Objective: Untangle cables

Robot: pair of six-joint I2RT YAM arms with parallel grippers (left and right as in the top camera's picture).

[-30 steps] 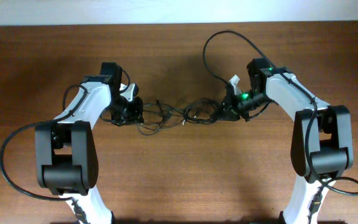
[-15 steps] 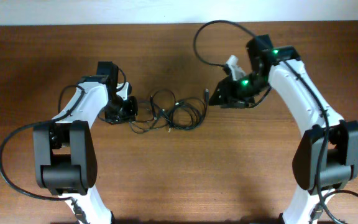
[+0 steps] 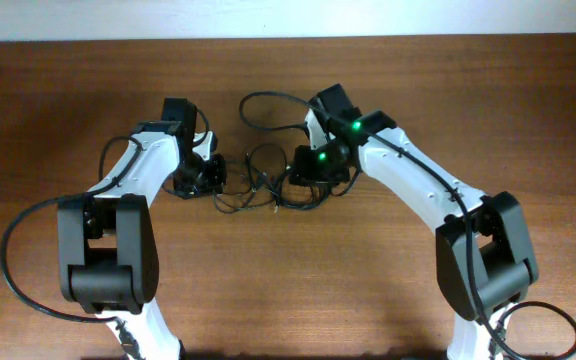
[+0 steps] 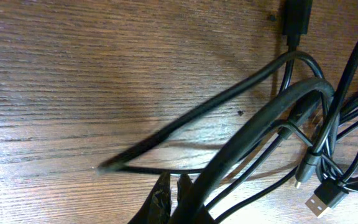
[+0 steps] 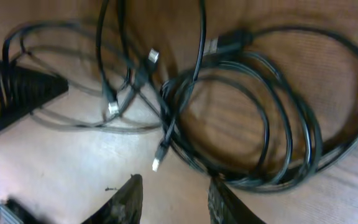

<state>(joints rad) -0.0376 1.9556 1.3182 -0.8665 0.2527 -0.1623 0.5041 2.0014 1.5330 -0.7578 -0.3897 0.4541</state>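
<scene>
No lettering seems readable on the cables [image 5: 166, 118].

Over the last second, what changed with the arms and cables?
The right fingers let go of the cables, opened, and swung left to hover over the pile, which slackened leftward. The left fingers stayed shut on the cables' left end.

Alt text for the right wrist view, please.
Tangled black cables lie on a wooden table, coiled at right with loose plug ends at centre. The right tool hovers open at the bottom edge, holding nothing; the black tip of the left tool shows at left.
</scene>
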